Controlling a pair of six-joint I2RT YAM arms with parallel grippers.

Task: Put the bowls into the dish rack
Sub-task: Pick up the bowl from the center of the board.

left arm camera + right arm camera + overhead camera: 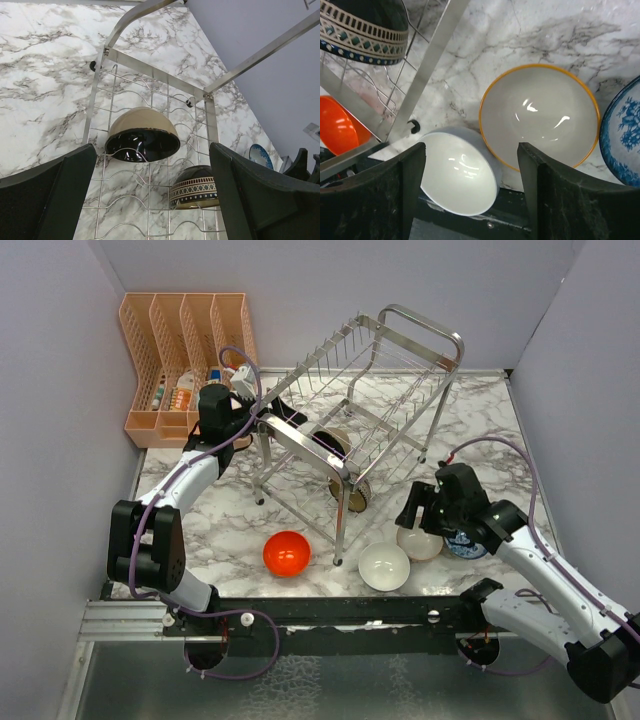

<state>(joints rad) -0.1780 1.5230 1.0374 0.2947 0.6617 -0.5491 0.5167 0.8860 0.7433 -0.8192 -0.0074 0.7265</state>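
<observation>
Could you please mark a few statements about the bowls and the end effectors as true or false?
1. The cream-and-black bowl and the patterned dark bowl sit in the dish rack. True.
2. The red bowl is in the rack. False: it lies on the table in front of it.
3. The left end effector is open and empty. True.
4. The white bowl is stacked inside the orange-rimmed bowl. False: they lie side by side.
5. The right end effector is clamped on a bowl. False: it is open, holding nothing.
</observation>
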